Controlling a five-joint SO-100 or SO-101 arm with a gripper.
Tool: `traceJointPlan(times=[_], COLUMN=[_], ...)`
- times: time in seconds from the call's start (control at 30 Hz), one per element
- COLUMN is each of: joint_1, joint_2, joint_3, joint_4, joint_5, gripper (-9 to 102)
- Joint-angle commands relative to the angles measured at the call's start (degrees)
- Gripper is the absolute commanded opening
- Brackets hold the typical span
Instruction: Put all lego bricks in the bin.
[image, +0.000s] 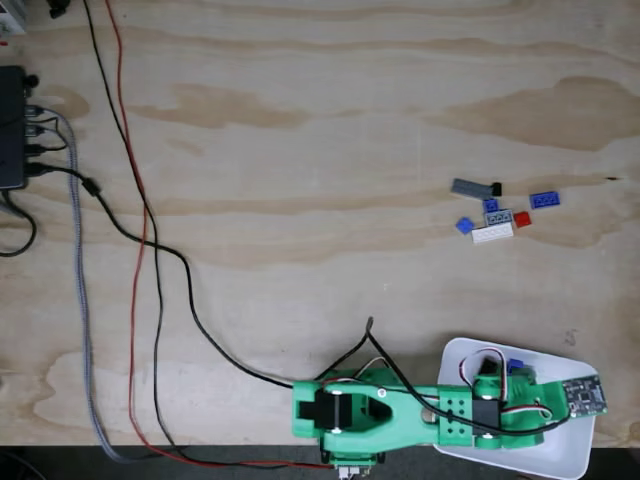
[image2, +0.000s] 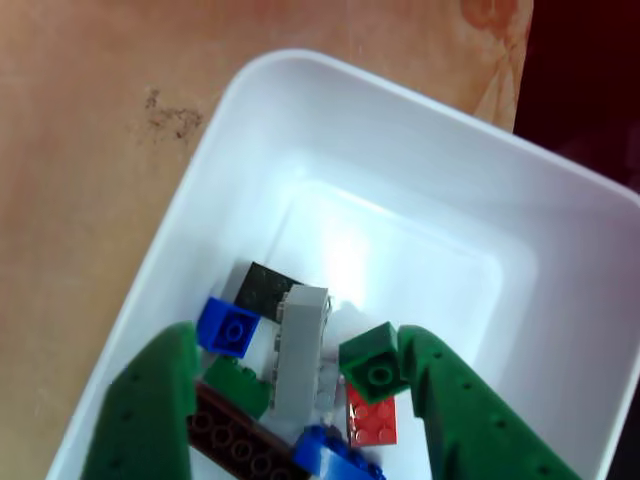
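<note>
In the other view the white bin (image2: 420, 160) lies below my gripper (image2: 298, 338), which is open, with its green fingers (image2: 150, 410) spread over the pile. Inside lie several lego bricks: black (image2: 262, 288), blue (image2: 228, 327), grey (image2: 300, 350), red (image2: 372, 422), brown (image2: 235, 435) and a green one (image2: 372, 365) right beside the right finger. The fixed view shows the bin (image: 560, 455) at the bottom right under my arm's wrist. More loose bricks sit on the table further up: a grey plate (image: 470, 187), blue (image: 545, 199), red (image: 522, 219) and white (image: 492, 233).
My green arm (image: 400, 410) stretches along the table's bottom edge in the fixed view. Black, red and braided cables (image: 140, 250) run down the left side from a black box (image: 12, 130). Bare plywood lies between the bin and the loose bricks.
</note>
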Motion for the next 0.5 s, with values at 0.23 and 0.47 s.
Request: traceJointPlan(times=[0.23, 0.47], joint_1=[-24.26, -38.76], joint_2=[-18.19, -38.67], joint_3=[-20.48, -27.07], joint_4=[3.78, 2.11], joint_5=[19.69, 29.18], gripper=[45, 37])
